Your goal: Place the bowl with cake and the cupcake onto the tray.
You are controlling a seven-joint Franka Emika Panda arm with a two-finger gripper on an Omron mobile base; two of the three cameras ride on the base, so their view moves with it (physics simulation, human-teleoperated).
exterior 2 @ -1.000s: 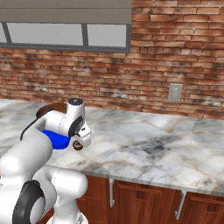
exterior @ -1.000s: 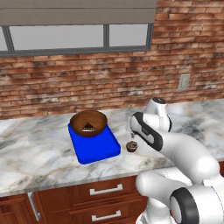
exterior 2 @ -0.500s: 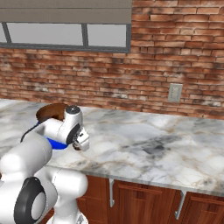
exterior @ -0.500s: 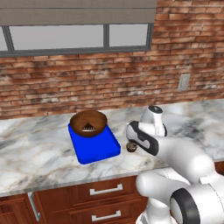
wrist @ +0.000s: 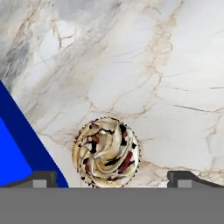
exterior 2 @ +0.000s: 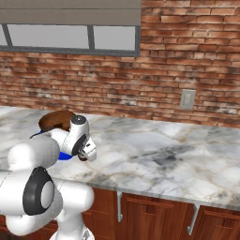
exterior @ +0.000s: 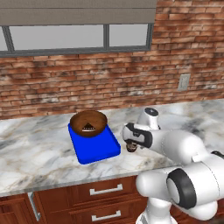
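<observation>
The blue tray [exterior: 97,149] lies on the marble counter, and the wooden bowl with cake [exterior: 89,122] sits on its far end. Just right of the tray's right edge stands the small cupcake [exterior: 131,148], on the counter. My gripper [exterior: 130,142] hangs directly over it, pointing down. In the hand view the cupcake [wrist: 107,152] shows a cream and dark swirled top between my two fingertips [wrist: 42,178], which stand wide apart and clear of it. The gripper [wrist: 112,178] is open. The tray's rim [wrist: 17,131] runs along the left of that view.
A marble counter [exterior: 39,153] runs along a brick wall with a window above. A wall socket [exterior: 183,82] sits at the right. Drawers [exterior: 105,190] lie under the counter's front edge. From the right base view my arm hides most of the tray [exterior 2: 65,155].
The hand has come down a little to just over the cupcake. The bowl, tray and cupcake have not moved.
</observation>
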